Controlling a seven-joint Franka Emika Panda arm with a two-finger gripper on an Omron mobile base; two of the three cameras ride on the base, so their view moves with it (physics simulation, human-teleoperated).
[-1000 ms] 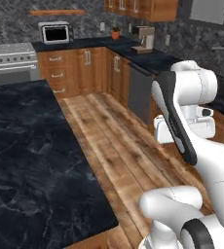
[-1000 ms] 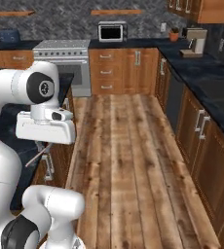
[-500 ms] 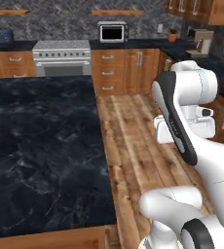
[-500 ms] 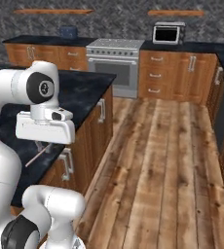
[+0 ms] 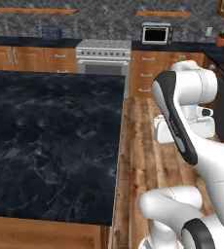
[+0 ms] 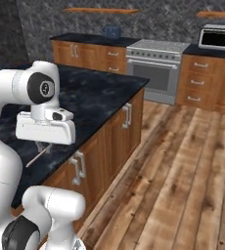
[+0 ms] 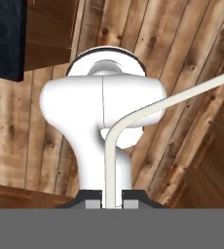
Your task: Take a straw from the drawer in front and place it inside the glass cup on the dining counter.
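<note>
The small dark fingertips [image 7: 92,204] are cut off at the bottom edge of the hand view, and in the left base view the tool sits behind the white arm's own link, so little of it can be made out there. The long, very thin cream-white drinking straw [image 6: 38,155] shows in the right base view as a faint slanted line under the white hand, its lower end hard to tell from the veins of the stone behind it. Up close, the straw [image 7: 111,160] looks pale and bowed (it rises from between the fingertips and sweeps off to the right edge). The orange-brown cabinet doors with silver bar handles [image 6: 126,119] under the bench stand closed, so nothing inside them can be seen. The tool [image 7: 110,203] is pressed together on the straw, pinching its near end. It hangs over the brown plank floor [image 7: 31,126], just beside the wide black marble-look bench [image 5: 50,131], whose dark corner shows at the upper left of the hand view.
</note>
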